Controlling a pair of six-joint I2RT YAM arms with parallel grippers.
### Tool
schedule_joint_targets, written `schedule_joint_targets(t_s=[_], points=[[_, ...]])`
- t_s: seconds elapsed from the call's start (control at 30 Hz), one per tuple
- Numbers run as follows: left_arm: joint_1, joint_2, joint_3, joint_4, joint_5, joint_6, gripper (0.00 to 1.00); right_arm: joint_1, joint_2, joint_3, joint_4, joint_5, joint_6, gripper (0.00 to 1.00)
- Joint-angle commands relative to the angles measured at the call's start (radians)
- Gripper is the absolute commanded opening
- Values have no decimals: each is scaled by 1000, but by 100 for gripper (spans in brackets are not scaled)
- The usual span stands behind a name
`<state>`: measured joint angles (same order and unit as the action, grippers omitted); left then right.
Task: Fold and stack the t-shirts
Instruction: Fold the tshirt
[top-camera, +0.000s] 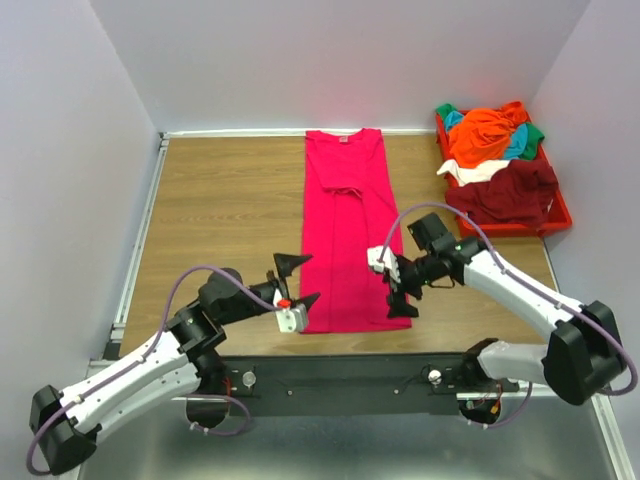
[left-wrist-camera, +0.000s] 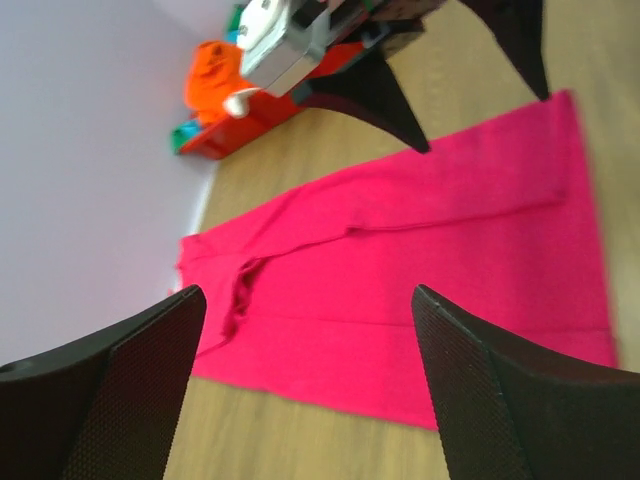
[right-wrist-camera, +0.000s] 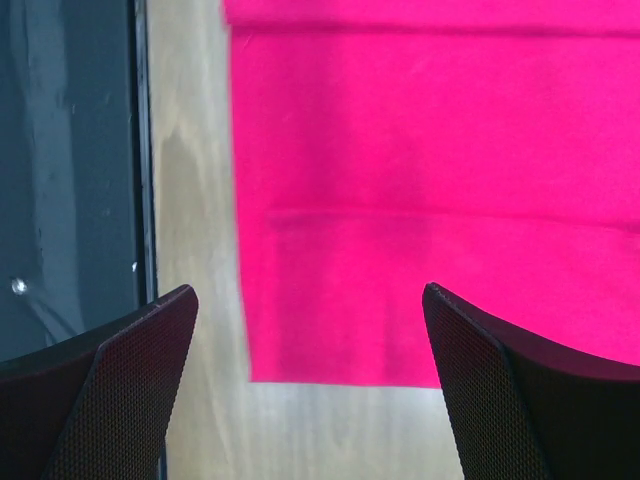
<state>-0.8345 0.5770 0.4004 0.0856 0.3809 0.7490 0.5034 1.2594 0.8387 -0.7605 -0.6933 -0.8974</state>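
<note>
The left gripper (top-camera: 301, 279) hangs just beside the near left edge of the magenta t-shirt (top-camera: 345, 200), jaws spread wide and empty. The shirt lies flat mid-table (top-camera: 220, 200) as a long narrow strip, collar at the far edge. Over its near right edge the right gripper (top-camera: 400, 290) gapes too, holding nothing. Far right, other t-shirts (top-camera: 490, 140) are heaped in a red bin (top-camera: 556, 215).
</note>
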Motion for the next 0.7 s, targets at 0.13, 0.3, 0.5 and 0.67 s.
schedule_joint_targets(t_s=[0.13, 0.3, 0.5, 0.67], points=[[-238, 122, -21, -129, -140, 89, 82, 101, -118, -194, 167, 130, 5, 100], [-328, 234, -14, -126, -169, 84, 78, 188, -126, -236, 167, 199, -21, 99], [-368, 328, -26, -136, -201, 111, 68, 236, -135, -256, 161, 256, -49, 99], [-390, 373, -46, -139, -278, 148, 60, 242, -127, -253, 154, 320, -87, 100]])
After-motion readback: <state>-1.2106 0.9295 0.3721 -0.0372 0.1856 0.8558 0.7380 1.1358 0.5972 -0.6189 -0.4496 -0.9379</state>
